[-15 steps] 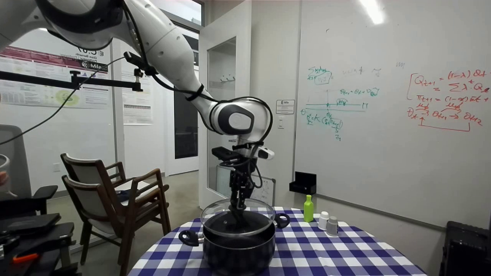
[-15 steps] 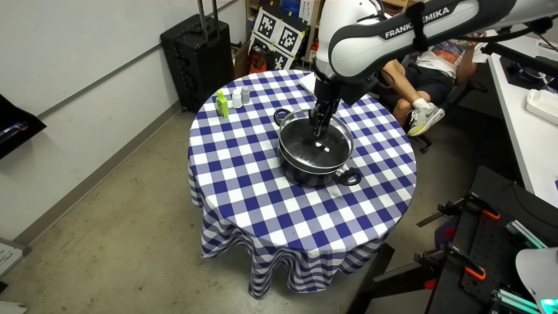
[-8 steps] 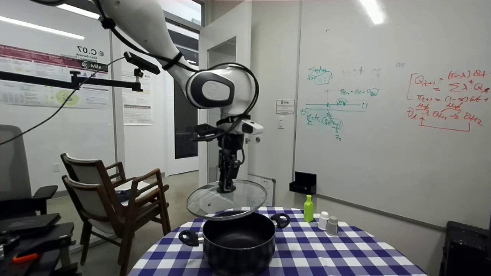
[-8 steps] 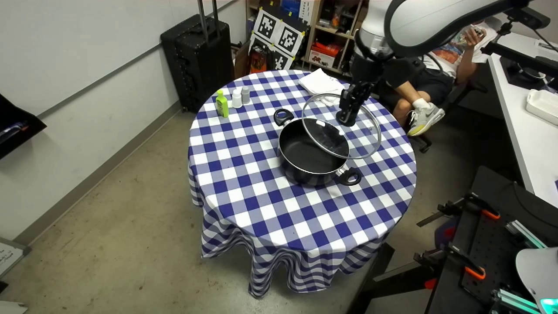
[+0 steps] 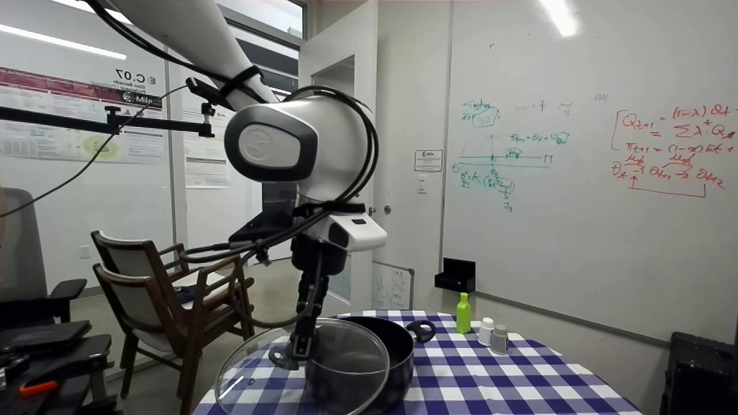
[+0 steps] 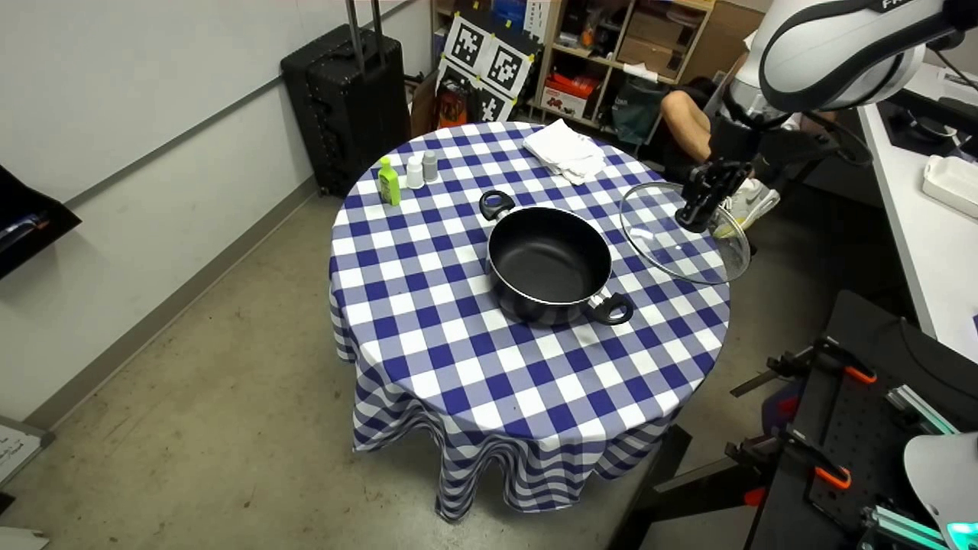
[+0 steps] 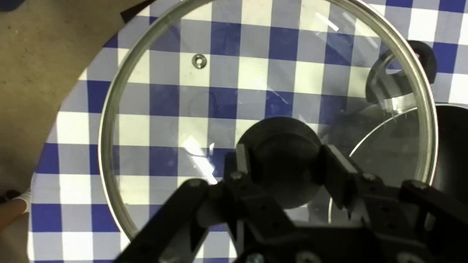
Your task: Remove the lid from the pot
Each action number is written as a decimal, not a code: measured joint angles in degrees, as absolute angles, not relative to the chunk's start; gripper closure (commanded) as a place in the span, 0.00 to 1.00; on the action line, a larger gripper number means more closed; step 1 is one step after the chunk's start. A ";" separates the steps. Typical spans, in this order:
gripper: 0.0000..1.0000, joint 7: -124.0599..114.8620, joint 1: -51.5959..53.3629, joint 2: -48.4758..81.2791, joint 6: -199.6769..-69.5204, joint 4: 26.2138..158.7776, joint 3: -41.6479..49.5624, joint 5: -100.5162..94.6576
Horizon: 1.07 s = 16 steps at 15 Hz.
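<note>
The Robotiq gripper (image 7: 287, 160) pinched the knob (image 7: 281, 177) of the glass lid (image 7: 263, 102), fingers (image 7: 340, 160) parted only by it; the lid hung over the cloth-covered table (image 6: 458, 336), between the uncovered two-handled pot (image 6: 548, 260) and the table's edge.

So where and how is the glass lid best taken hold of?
Probably by the black knob in the middle of the glass lid, from above, as the claw holds it now. The knob is round and stands up from clear glass, offering opposite sides; the metal rim looks too wide to span.
</note>
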<state>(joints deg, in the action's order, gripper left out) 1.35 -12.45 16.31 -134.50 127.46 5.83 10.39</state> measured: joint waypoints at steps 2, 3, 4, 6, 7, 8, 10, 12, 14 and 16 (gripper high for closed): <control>0.75 1.49 -13.80 16.32 -134.51 127.39 6.96 10.71; 0.75 1.49 -14.14 16.37 -134.50 127.16 7.33 10.72; 0.75 1.49 -14.40 16.54 -134.50 126.82 7.52 10.88; 0.75 1.47 -14.78 17.33 -134.49 125.83 7.59 11.70; 0.75 1.37 -14.88 18.05 -134.48 125.12 7.63 12.00; 0.75 1.25 -14.97 19.03 -134.44 124.24 7.67 12.13; 0.75 1.07 -15.26 21.61 -134.27 122.07 7.77 12.22; 0.75 1.06 -15.86 24.47 -134.04 119.77 7.84 12.31; 0.75 1.01 -16.42 27.42 -133.74 117.42 8.11 12.31; 0.75 0.99 -17.03 30.61 -133.67 114.89 8.24 12.31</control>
